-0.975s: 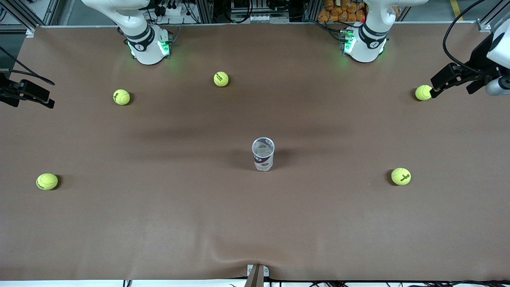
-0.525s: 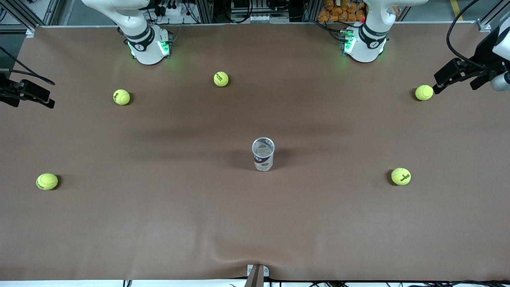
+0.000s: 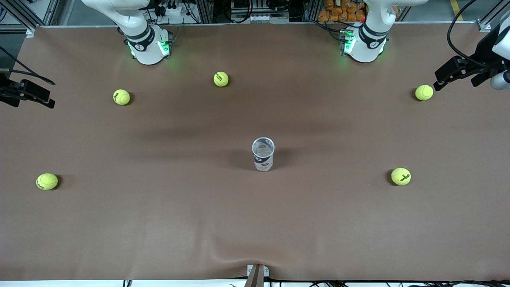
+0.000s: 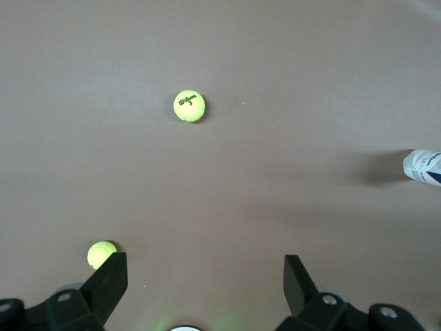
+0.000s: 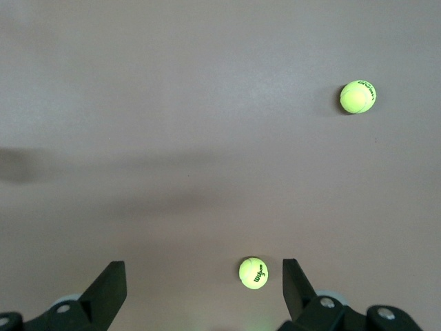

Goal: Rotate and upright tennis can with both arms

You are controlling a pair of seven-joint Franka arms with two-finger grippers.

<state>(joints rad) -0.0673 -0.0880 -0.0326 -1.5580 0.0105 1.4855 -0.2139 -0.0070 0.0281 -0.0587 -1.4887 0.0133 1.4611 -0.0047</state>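
Brown table (image 3: 159, 223); "Wilson 3" ball (image 4: 189, 106); tennis can (image 3: 263, 154) upright.

Tennis can (image 3: 263, 153): upright, table (image 3: 159, 223) centre. Five balls ringing it: 11 o'clock (image 3: 221, 79), 10 o'clock (image 3: 121, 97), 8 o'clock (image 3: 47, 181), 4 o'clock (image 3: 401, 176), 2 o'clock (image 3: 423, 92).

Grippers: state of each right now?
Left gripper: open, holding nothing, over the table's left-arm end.
Right gripper: open, holding nothing, over the table's right-arm end.
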